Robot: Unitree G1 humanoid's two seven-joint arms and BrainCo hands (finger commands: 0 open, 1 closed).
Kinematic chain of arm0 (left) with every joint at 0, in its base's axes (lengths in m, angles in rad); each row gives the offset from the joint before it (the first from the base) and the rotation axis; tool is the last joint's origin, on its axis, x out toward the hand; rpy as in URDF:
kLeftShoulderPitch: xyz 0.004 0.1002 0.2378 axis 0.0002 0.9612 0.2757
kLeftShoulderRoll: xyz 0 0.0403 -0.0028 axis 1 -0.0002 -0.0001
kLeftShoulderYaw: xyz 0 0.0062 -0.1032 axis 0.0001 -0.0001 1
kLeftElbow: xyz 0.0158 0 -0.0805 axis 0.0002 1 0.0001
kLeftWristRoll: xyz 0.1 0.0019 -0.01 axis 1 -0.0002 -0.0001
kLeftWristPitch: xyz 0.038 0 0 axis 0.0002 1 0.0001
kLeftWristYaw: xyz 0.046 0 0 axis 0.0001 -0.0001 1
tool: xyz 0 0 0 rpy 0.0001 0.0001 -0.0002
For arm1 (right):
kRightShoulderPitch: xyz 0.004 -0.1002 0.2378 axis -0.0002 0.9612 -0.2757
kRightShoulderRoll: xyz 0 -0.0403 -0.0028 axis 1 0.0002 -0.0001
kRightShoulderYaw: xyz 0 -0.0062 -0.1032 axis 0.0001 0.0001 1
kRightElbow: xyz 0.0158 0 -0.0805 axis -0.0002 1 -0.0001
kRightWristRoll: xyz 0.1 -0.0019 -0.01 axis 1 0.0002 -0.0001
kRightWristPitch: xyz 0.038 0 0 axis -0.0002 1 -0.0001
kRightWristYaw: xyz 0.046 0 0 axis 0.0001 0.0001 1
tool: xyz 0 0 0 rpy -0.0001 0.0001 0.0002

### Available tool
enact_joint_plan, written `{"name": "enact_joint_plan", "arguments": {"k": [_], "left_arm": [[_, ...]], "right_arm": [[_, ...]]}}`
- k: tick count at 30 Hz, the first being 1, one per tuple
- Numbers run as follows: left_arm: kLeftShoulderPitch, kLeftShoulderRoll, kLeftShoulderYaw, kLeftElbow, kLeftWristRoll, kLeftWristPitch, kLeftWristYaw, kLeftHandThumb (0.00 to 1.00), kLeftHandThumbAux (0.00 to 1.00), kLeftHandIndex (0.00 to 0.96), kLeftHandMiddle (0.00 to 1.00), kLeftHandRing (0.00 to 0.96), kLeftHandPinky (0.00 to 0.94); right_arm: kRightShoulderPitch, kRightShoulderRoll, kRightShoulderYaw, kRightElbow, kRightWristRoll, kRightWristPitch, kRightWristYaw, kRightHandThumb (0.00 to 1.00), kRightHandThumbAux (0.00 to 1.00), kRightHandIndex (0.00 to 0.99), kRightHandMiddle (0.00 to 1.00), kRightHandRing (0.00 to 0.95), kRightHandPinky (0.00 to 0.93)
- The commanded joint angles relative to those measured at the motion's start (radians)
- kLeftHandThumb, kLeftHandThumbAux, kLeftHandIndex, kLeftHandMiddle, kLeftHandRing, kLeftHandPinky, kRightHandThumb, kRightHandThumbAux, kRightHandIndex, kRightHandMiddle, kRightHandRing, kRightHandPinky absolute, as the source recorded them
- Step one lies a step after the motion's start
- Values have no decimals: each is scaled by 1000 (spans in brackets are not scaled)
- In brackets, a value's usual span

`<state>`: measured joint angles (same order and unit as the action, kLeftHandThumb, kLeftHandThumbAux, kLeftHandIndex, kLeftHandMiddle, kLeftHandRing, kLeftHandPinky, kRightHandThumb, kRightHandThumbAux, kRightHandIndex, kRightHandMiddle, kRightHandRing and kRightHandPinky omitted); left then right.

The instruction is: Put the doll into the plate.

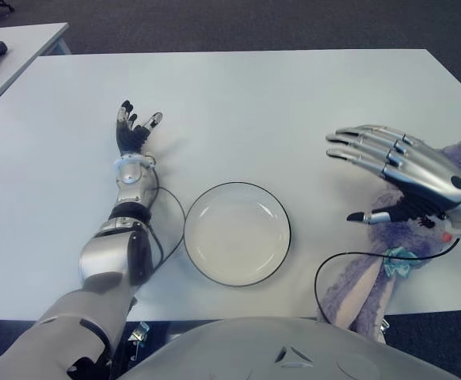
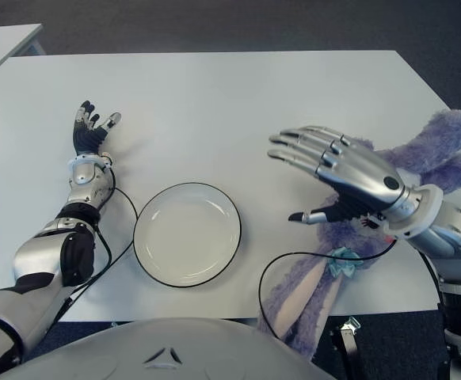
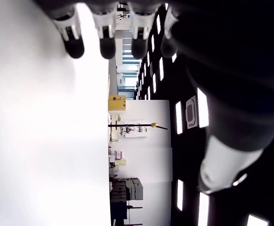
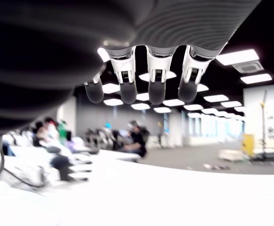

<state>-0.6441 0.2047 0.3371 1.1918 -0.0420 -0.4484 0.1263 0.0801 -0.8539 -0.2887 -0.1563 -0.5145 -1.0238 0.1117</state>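
Note:
A purple plush doll (image 2: 440,154) with a teal bow (image 2: 343,262) lies at the table's right edge, partly hanging over the front. My right hand (image 2: 325,170) hovers above its middle, fingers spread and holding nothing. The white plate (image 2: 187,233) with a dark rim sits near the front edge, left of the doll, with nothing in it. My left hand (image 2: 90,127) shows left of the plate with its fingers (image 3: 106,40) extended and nothing in it.
The white table (image 2: 215,103) stretches wide behind the plate. A black cable (image 2: 274,269) loops from my right wrist over the table's front edge beside the doll. Another white table (image 1: 24,47) stands at the far left with a dark object on it.

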Motion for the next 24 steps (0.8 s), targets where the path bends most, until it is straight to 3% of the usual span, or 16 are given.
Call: {"name": "enact_joint_plan", "arguments": {"k": [1, 9, 24], "left_arm": [[198, -73, 2, 154, -5, 147, -3, 0, 776, 55, 27, 0, 24], [201, -70, -1, 153, -1, 143, -2, 0, 782, 59, 30, 0, 22], [206, -65, -1, 151, -1, 128, -12, 0, 782, 58, 25, 0, 23]], "right_arm": [[-19, 28, -12, 77, -123, -149, -74, 169, 428, 77, 135, 111, 114], [-24, 21, 25, 117, -148, -215, -88, 146, 476, 99, 136, 115, 115], [8, -17, 75, 114, -142, -206, -20, 197, 514, 70, 102, 93, 101]]}}
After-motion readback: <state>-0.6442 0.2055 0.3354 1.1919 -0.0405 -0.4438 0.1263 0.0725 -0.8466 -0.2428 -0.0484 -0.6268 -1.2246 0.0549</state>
